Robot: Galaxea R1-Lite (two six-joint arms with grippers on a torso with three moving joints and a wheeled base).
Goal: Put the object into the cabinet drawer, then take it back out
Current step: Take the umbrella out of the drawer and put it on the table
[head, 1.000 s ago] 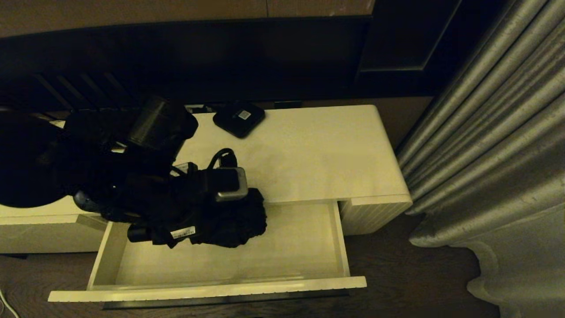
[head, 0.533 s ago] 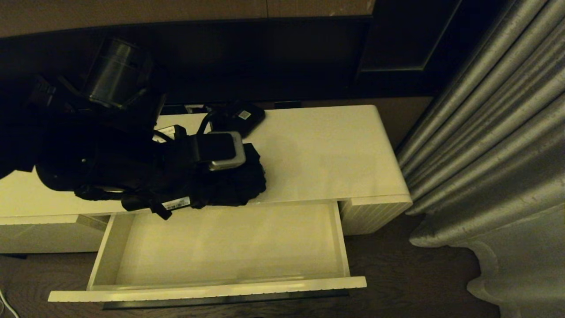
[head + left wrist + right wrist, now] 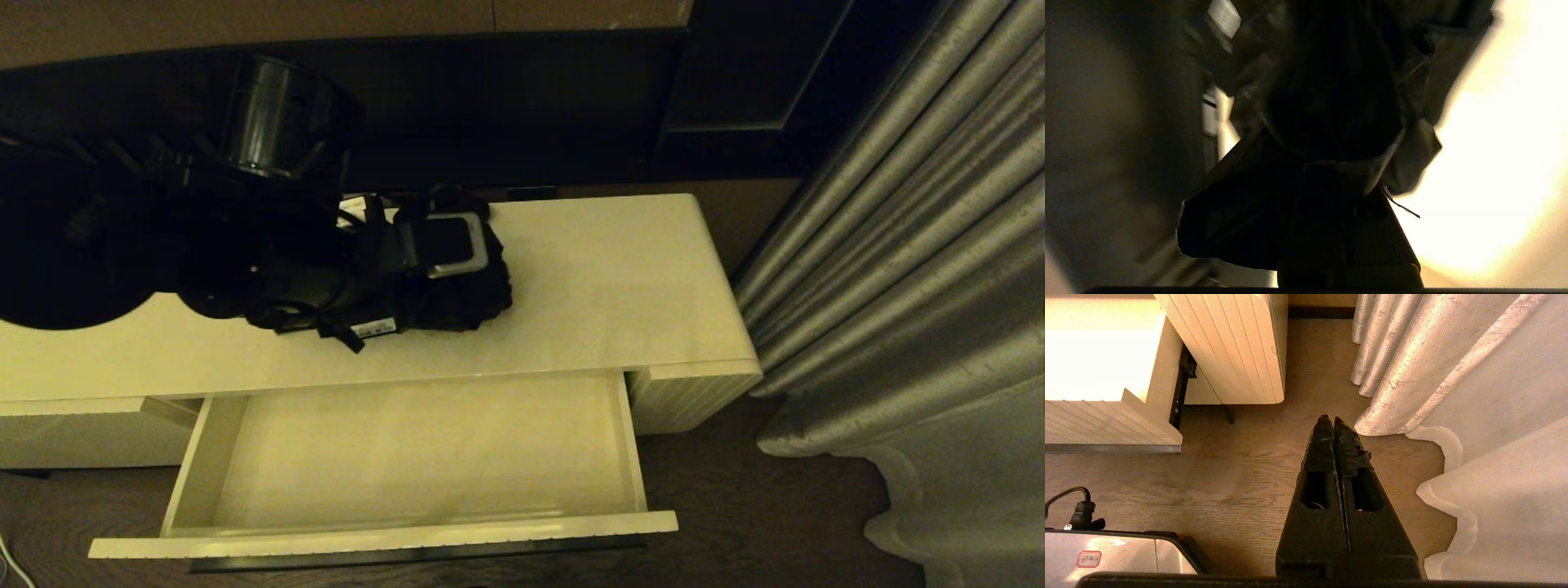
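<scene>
A: How did the jaws stand?

B: The left gripper (image 3: 457, 282) had its jaws clamped tight on the umbrella (image 3: 457, 298), the rumpled black fabric bunched around them; in the left wrist view the cloth (image 3: 1331, 102) hung right in front of the camera. The right gripper (image 3: 1334, 428) had its jaws pressed together on nothing, parked low over the wooden floor (image 3: 1229, 477) near the curtain (image 3: 1433, 375).

A: And where was the umbrella?

B: Over the cabinet top (image 3: 612, 278), toward the back, close to the wall. Whether it rested on the surface or hung just above it, I couldn't tell. The drawer (image 3: 392, 535) stood pulled out in front with nothing lying in it.

A: Why held there?

B: My reading is that the taking-out half was under way: the grip sat on the bulky middle so the loose fabric stayed gathered, and the cabinet top offered a broad flat place to set it down.
</scene>
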